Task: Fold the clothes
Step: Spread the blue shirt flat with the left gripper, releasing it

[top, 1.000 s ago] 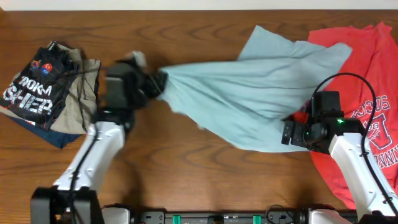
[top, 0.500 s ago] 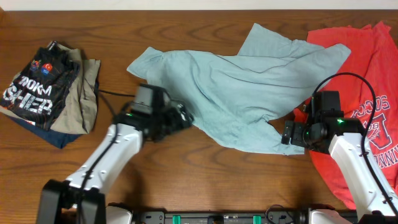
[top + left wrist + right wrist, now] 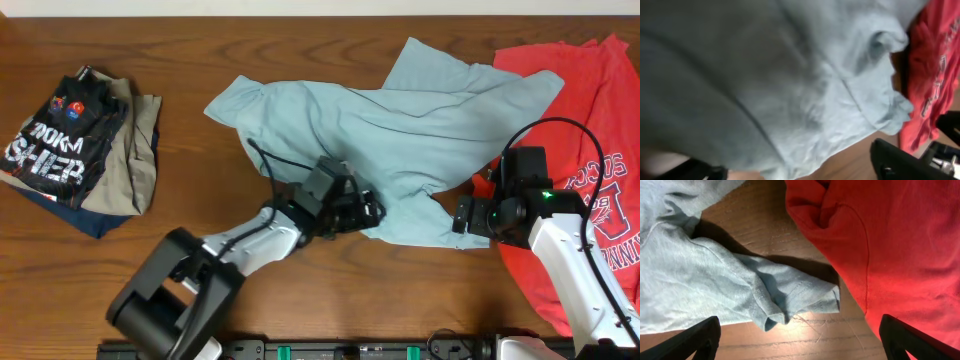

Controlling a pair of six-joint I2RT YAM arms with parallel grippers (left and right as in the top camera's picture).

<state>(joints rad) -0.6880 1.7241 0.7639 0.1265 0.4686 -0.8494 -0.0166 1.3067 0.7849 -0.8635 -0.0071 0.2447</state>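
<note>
The pale blue-grey T-shirt (image 3: 400,140) lies crumpled and spread across the middle of the table. The red T-shirt (image 3: 590,120) with white lettering lies at the right, partly under the blue one. My left gripper (image 3: 367,212) is open and empty, low over the blue shirt's front edge. In the left wrist view the blue shirt (image 3: 765,75) fills the frame between the fingers (image 3: 795,166), with the red shirt (image 3: 932,70) at the right. My right gripper (image 3: 462,216) is open and empty. In its wrist view the fingers (image 3: 800,341) are just in front of a blue sleeve (image 3: 790,297), beside the red shirt (image 3: 890,240).
A stack of folded clothes (image 3: 80,140) sits at the far left, a black garment with white lettering on top. The brown wooden table (image 3: 300,300) shows along the front edge and between the stack and the blue shirt.
My left gripper has let go of the blue shirt's left end and swung right across the shirt to its front edge. The shirt now lies spread. The right arm has not moved.
</note>
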